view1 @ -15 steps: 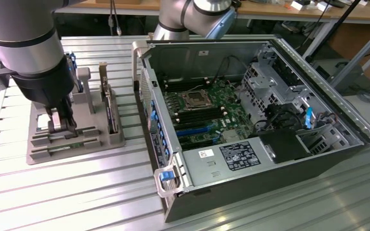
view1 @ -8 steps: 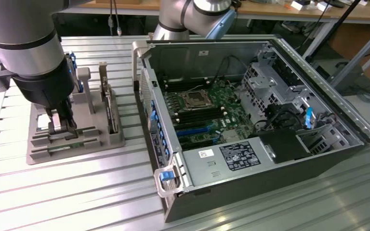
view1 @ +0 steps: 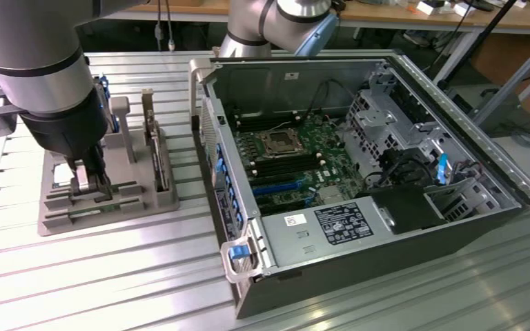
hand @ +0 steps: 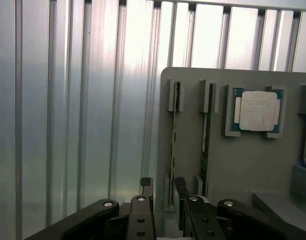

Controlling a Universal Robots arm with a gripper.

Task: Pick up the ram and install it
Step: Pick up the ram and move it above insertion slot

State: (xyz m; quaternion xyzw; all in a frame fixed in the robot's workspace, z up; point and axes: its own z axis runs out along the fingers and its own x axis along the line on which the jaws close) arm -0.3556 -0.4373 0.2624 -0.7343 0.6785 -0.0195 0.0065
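Our gripper (hand: 164,189) is released, fingers either side of the ram (hand: 174,135), which stands in the slot along the holder's (hand: 243,165) edge (another stick (hand: 205,125) stands alongside). We'd centre before squeezing squarely.

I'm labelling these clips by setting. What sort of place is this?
Probably a robotics lab set up for PC assembly: an open computer case lies on a ribbed metal table, a grey tray beside it holds ram sticks and a processor, and workbenches stand behind.
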